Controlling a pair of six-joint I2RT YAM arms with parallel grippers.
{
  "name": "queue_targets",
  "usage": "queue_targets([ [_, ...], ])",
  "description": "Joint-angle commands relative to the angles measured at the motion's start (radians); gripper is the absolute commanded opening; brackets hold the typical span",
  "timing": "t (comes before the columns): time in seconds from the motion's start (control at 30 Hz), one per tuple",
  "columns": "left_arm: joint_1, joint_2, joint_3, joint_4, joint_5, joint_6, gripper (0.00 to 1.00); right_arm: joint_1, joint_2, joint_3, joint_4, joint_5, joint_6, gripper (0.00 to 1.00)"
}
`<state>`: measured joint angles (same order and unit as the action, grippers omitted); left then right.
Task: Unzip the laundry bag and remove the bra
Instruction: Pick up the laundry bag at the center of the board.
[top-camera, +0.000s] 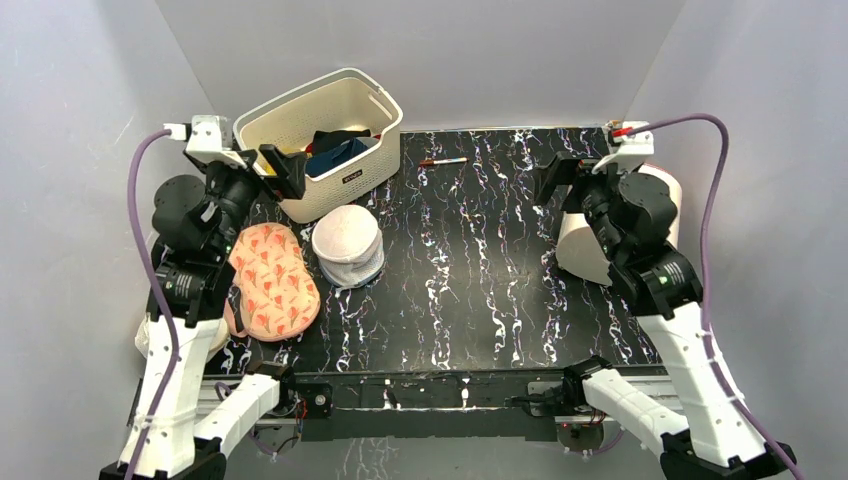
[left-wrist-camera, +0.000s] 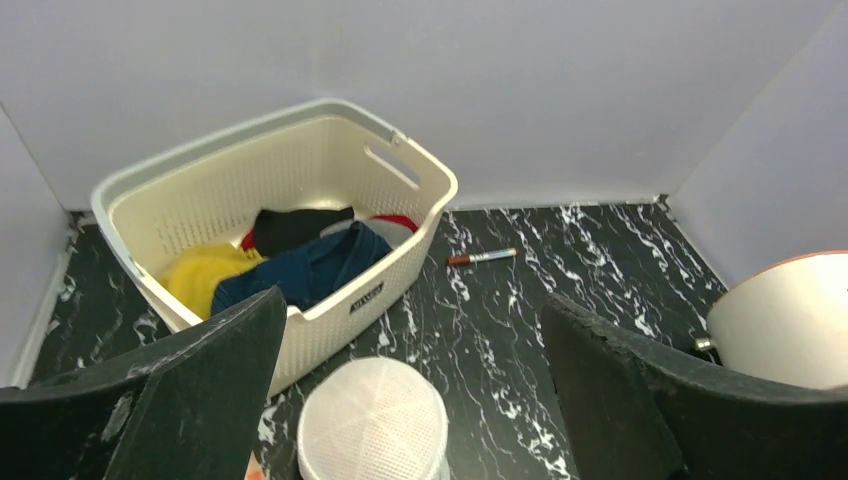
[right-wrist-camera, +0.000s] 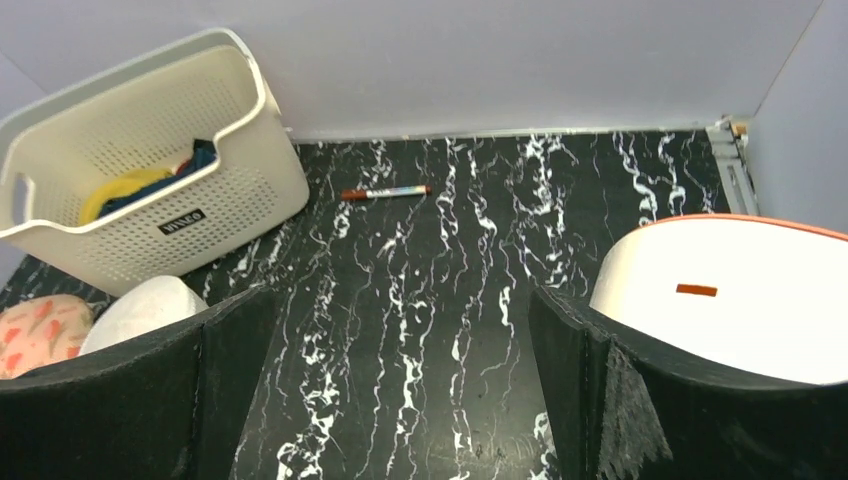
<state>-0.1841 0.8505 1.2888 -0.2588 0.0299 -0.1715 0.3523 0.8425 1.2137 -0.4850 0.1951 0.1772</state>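
The laundry bag, a small round white mesh pouch, stands zipped shut on the black marbled table just in front of the basket. It also shows at the bottom of the left wrist view and at the left edge of the right wrist view. The bra lies left of the bag. My left gripper is open and empty, raised above and behind the bag, its jaws wide apart. My right gripper is open and empty, held high over the right side of the table.
A cream slotted basket with clothes stands at the back left. An oval orange-pink leaf-print bra lies left of the bag. A large white cylinder lies at the right. A marker pen lies near the back wall.
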Motion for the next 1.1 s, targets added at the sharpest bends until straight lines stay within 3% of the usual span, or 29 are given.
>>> queue_targets([
  [0.0, 0.016, 0.047, -0.012, -0.047, 0.061, -0.077, 0.98, -0.049, 0.047, 0.034, 0.003, -0.052, 0.057, 0.98],
  [0.3, 0.037, 0.134, -0.043, -0.159, 0.170, -0.156, 0.98, -0.120, 0.125, 0.025, 0.018, -0.145, 0.157, 0.98],
  [0.57, 0.046, 0.087, -0.173, -0.168, 0.182, -0.197, 0.98, -0.139, 0.218, -0.037, 0.169, -0.412, 0.263, 0.98],
  [0.63, 0.048, 0.091, -0.188, -0.189, 0.188, -0.201, 0.98, -0.100, 0.285, -0.039, 0.203, -0.456, 0.286, 0.98],
  [0.9, 0.051, 0.088, -0.261, -0.256, 0.226, -0.232, 0.98, 0.262, 0.560, -0.033, 0.365, -0.431, 0.302, 0.98],
  [1.07, 0.018, 0.114, -0.301, -0.276, 0.271, -0.213, 0.98, 0.352, 0.657, -0.091, 0.468, -0.514, 0.314, 0.98],
])
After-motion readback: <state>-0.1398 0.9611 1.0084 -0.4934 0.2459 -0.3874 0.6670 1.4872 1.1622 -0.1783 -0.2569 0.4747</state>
